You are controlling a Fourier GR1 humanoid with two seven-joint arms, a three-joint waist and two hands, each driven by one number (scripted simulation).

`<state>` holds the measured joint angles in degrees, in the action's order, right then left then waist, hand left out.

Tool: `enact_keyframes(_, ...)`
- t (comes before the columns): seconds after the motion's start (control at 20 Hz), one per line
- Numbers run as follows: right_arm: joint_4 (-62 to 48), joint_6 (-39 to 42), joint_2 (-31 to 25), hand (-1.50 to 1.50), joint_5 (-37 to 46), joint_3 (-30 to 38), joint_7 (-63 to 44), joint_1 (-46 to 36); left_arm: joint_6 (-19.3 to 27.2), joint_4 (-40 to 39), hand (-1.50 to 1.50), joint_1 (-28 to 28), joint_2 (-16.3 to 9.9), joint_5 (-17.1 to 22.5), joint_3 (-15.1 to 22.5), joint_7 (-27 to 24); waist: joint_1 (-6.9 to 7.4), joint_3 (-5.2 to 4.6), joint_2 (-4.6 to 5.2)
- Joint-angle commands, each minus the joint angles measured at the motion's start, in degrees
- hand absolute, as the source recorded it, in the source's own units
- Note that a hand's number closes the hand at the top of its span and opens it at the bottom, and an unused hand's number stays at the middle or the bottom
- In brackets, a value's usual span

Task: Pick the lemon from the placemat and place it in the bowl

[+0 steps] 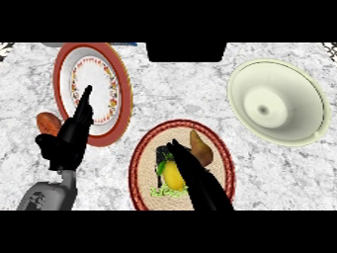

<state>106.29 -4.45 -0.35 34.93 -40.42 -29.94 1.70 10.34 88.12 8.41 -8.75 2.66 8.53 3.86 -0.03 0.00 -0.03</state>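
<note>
The lemon (173,175) lies on the round placemat (143,163) near the desk's (273,168) front edge, about midway along it, with a brown pear (200,147) just beside it on the same mat. The right robot hand (189,165) comes in from the front edge and lies over the lemon's right side, its fingers long and straight, pressed together rather than curled; nothing is pinched. A dark shape sits at the lemon's far side, too unclear to name.

The bowl (279,103) sits well apart, toward the desk's far right. The left robot hand (72,133) rests with fingers together and pointing toward the far edge, over a red-rimmed plate (120,94); a reddish-brown item (48,122) lies just beside it.

By my reading, the step in hand is the approach to the grasp: the lemon is not yet lifted. The next move calls for curling the fingers and thumb round the lemon without nudging the pear, then lifting and carrying it toward the far right to the bowl.
</note>
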Motion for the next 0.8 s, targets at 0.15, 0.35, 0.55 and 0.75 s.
enact_keyframes(0.15, -10.3, -4.4, 0.1, -1.5, -4.5, 3.7, 10.5, 0.9, -3.3, 3.9, 0.0, -2.6, -1.0, 0.2, -1.9, 1.3, 0.17, 0.01, 0.01)
enact_keyframes(0.35, -13.4, -5.9, 0.3, -1.5, -7.5, 2.9, 6.6, -6.2, -3.2, -2.3, 0.0, 1.3, 1.9, -2.0, -2.6, -1.2, 0.1, 0.0, 0.05)
enact_keyframes(0.55, -17.1, -7.7, -0.7, -1.5, -5.2, 3.4, 15.9, 0.5, -2.4, 2.9, 0.0, 0.0, 2.5, -3.6, -1.7, 4.2, 0.0, 0.01, 0.01)
enact_keyframes(0.75, -23.6, -13.4, 0.3, -1.5, 0.4, 0.1, 7.3, -7.2, -3.6, -0.9, 0.0, 0.6, 2.9, -2.7, -2.4, 1.4, 0.16, -0.01, 0.05)
